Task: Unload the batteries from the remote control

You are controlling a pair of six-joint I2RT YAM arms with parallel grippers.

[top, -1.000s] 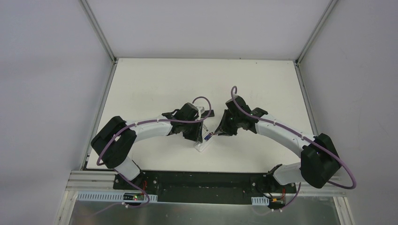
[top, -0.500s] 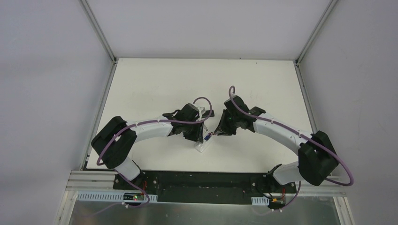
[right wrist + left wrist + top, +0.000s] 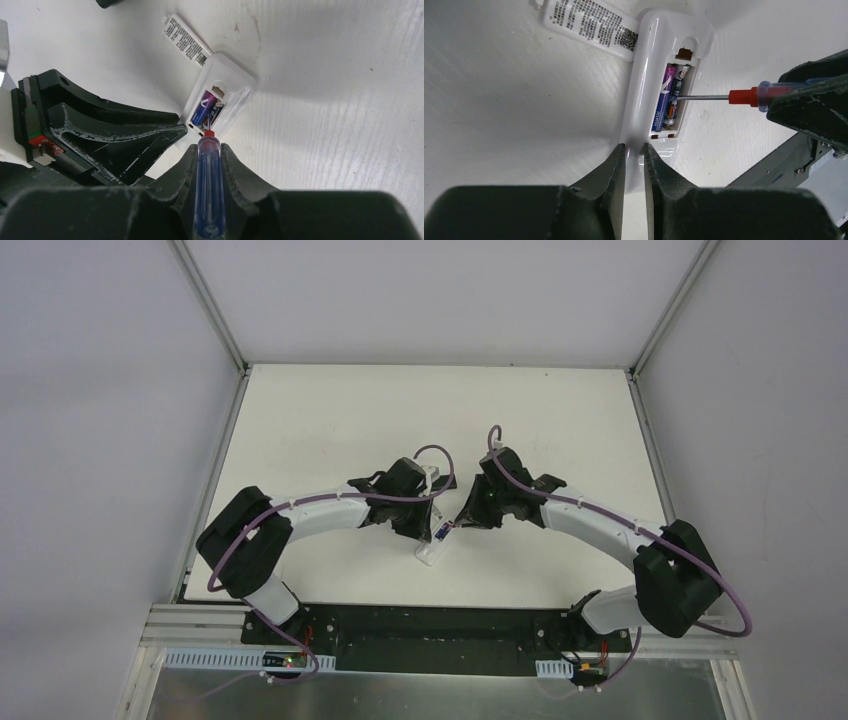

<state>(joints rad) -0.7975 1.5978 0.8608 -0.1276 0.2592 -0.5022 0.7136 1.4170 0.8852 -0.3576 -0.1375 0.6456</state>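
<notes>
The white remote control [image 3: 644, 75] lies back up with its battery bay open. Two batteries sit side by side in it, one blue-purple [image 3: 663, 100] and one dark with orange [image 3: 674, 102]. My left gripper [image 3: 633, 150] is nearly shut against the remote's near end, both fingertips at its left edge. My right gripper [image 3: 209, 150] is shut on a blue-handled screwdriver [image 3: 209, 190]. The screwdriver's metal shaft [image 3: 704, 97] reaches from the right, and its tip touches the dark battery. From above, both grippers meet over the remote [image 3: 432, 548], the left [image 3: 425, 525] and the right [image 3: 465, 520].
A white strip with printed text and a code square [image 3: 589, 22] lies flat just beyond the remote's far end, also seen in the right wrist view [image 3: 185, 40]. The table's near metal edge [image 3: 784, 160] runs close on the right.
My left gripper's jaws have narrowed against the remote. The right arm has shifted slightly towards the remote with the screwdriver still held.
</notes>
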